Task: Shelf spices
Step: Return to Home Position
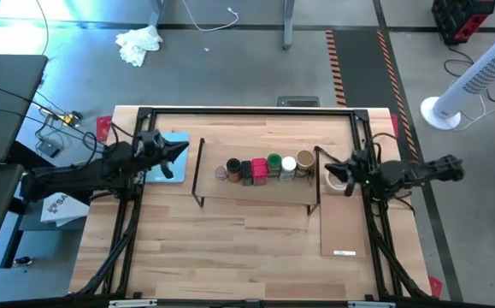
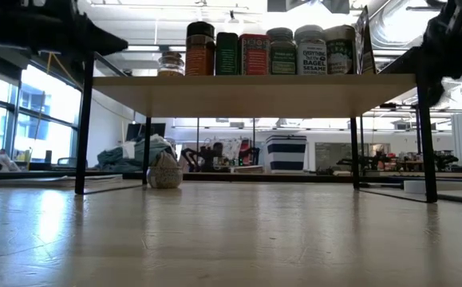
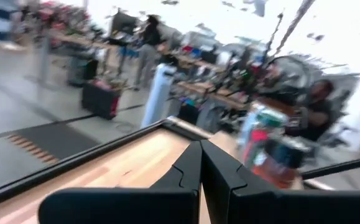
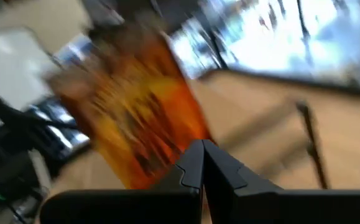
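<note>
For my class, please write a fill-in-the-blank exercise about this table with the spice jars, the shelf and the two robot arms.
1. The spices stand in a row on the wooden ____.
2. The left gripper hangs above a pad coloured ____.
3. The ____ tape ring lies by the right gripper.
4. The fingers of both grippers are ____.
Missing words: shelf; light blue; white; shut.
</note>
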Tool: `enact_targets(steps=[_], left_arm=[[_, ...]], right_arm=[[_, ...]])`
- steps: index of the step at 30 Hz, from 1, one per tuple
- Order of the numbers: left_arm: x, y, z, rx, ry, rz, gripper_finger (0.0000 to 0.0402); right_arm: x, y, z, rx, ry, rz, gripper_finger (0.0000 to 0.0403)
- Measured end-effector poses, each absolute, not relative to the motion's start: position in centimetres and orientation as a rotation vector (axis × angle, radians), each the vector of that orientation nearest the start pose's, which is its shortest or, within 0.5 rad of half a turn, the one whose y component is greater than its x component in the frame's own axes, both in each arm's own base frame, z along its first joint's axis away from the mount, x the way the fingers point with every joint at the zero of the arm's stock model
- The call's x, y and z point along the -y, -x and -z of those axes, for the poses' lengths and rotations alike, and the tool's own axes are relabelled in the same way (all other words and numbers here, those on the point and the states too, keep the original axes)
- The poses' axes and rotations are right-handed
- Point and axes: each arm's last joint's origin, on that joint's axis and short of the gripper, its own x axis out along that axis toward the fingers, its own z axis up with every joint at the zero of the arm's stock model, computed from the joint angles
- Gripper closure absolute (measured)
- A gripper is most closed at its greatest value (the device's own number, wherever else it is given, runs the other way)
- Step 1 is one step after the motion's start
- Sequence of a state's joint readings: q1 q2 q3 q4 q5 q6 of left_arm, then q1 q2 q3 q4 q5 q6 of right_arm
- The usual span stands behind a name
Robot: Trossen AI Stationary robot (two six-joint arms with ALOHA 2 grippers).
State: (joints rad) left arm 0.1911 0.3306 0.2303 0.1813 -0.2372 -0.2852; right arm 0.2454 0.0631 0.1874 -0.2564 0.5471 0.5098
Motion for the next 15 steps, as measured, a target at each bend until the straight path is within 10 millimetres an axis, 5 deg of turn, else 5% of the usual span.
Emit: enact_targets(steps=[6, 15], left_arm=[[-2.9, -11.1, -23.4, 0.148, 0.209, -0.278, 0.0401], [-3.5, -10.9, -22.0, -0.005, 0.125, -0.280, 0.0401]], right_arm=[[0.2, -9.8, -18.2, 0.196, -0.288, 0.315, 0.0403], [1.7, -10.0, -17.6, 0.114, -0.171, 0.256, 0.0403]])
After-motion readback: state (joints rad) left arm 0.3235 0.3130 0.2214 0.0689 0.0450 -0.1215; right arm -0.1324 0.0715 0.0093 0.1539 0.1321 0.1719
